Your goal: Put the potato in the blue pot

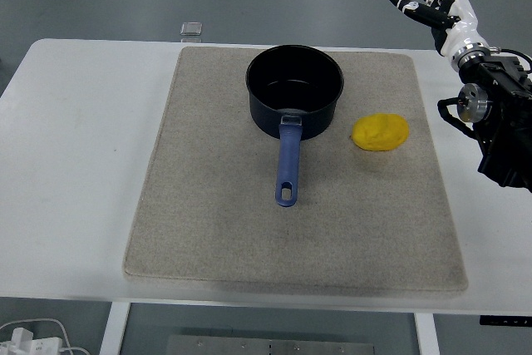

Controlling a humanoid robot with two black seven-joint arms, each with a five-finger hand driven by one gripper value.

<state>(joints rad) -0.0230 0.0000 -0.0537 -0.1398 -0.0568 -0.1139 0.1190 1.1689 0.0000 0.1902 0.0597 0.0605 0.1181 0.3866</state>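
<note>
The potato lies on the grey mat, just right of the blue pot, well below and left of the right hand, whose fingers are spread, holding nothing. Its long axis runs left-right; the pot's handle points toward the near edge.

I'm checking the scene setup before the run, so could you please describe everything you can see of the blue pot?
The blue pot is a dark blue saucepan with a round body and a dark, glossy inside that looks empty. It has no lid. A lighter blue straight handle with a hanging hole at its end points toward the table's near edge. The pot stands upright on the beige mat, toward its far middle. The yellow potato lies just to its right, apart from it. Nothing but the mat touches the pot.
</note>
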